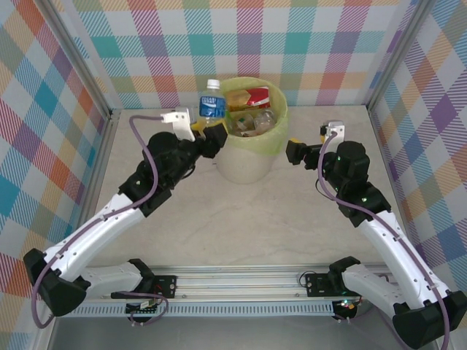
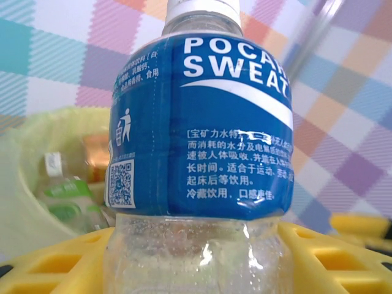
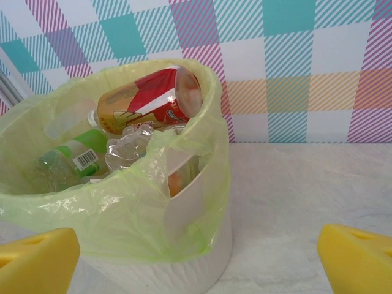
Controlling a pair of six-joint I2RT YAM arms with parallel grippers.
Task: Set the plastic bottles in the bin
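— What stands on the counter (image 1: 241, 211)?
— The bin (image 1: 248, 164), far side, middle: a round off-white bucket with a pale green bag folded over its rim.
— Anything in it?
— Several bottles and a can. The red and gold can lies tilted on top against the far rim, and a green-label bottle (image 3: 73, 156) sits lower among crumpled clear ones.
— And the blue one?
— The blue-label bottle (image 1: 211, 102) is upright with its white cap on top, off the counter, just beside the bin's left rim.
— Who has it?
— The left tool (image 1: 208, 133). Its yellow fingers (image 2: 55, 263) are closed on the clear body below the label.
— The right tool (image 1: 294, 151)?
— Spread wide and holding nothing, near the bin's right side and facing it, not touching.
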